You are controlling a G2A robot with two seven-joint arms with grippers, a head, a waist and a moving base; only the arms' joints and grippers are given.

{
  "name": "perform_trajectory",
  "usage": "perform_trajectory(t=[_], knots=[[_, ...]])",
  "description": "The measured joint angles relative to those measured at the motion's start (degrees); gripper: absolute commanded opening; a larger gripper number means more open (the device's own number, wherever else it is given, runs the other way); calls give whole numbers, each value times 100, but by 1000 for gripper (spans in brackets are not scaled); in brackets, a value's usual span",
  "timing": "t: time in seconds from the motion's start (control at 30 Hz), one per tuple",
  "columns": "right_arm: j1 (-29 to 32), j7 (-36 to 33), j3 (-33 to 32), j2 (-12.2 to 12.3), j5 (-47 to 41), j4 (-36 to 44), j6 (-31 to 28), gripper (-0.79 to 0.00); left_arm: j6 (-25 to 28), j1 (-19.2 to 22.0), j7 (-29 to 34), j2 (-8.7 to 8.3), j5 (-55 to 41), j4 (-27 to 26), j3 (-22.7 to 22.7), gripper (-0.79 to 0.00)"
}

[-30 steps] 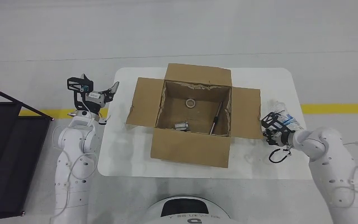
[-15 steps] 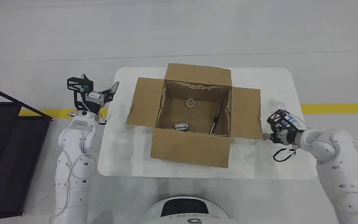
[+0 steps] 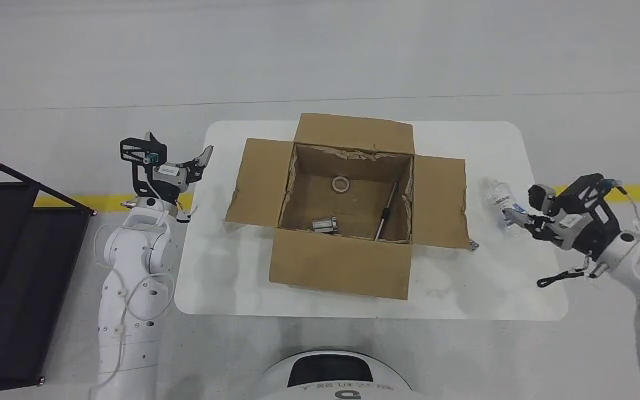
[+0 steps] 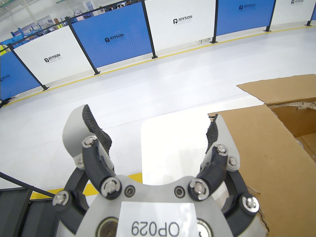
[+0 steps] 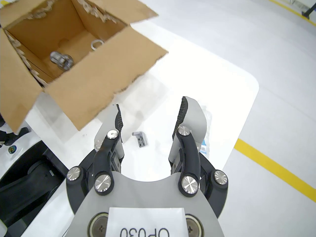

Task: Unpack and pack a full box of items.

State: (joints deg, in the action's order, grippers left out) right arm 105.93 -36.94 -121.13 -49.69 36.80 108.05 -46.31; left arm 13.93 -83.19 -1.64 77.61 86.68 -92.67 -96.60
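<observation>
Your right gripper [image 5: 150, 103] and left gripper [image 4: 150, 112] both stand open, empty. The clear plastic bottle [image 3: 497, 195], right of the cardboard box [image 3: 345, 262], looks light, smooth and easy to crush; take it gently across its middle.

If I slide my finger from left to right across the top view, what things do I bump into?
left gripper → cardboard box → small metal part → plastic bottle → right gripper
</observation>
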Motion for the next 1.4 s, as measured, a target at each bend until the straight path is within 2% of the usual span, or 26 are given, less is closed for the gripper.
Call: perform_trajectory(t=[0.03,0.27,0.6,0.7,0.9,1.07,1.23,1.3,1.4], knots=[[-4,-73,-5,12,-114,159,-26,0,0,0,0,0,0,0,0,0],[-343,-740,349,125,-1207,415,-46,0,0,0,0,0,0,0,0,0],[-346,-730,349,126,-1195,412,-47,0,0,0,0,0,0,0,0,0],[-488,-839,615,149,-1153,551,9,0,0,0,0,0,0,0,0,0],[-1789,-1777,2017,267,-1104,937,515,0,0,0,0,0,0,0,0,0],[-3278,-2522,3621,213,-1189,437,1309,0,0,0,0,0,0,0,0,0],[-4671,-3015,5185,-1,-1176,-354,1890,0,0,0,0,0,0,0,0,0],[-4945,-3034,5469,-46,-1197,-491,1976,0,0,0,0,0,0,0,0,0],[-4960,-3031,5480,-47,-1200,-496,1980,0,0,0,0,0,0,0,0,0]])
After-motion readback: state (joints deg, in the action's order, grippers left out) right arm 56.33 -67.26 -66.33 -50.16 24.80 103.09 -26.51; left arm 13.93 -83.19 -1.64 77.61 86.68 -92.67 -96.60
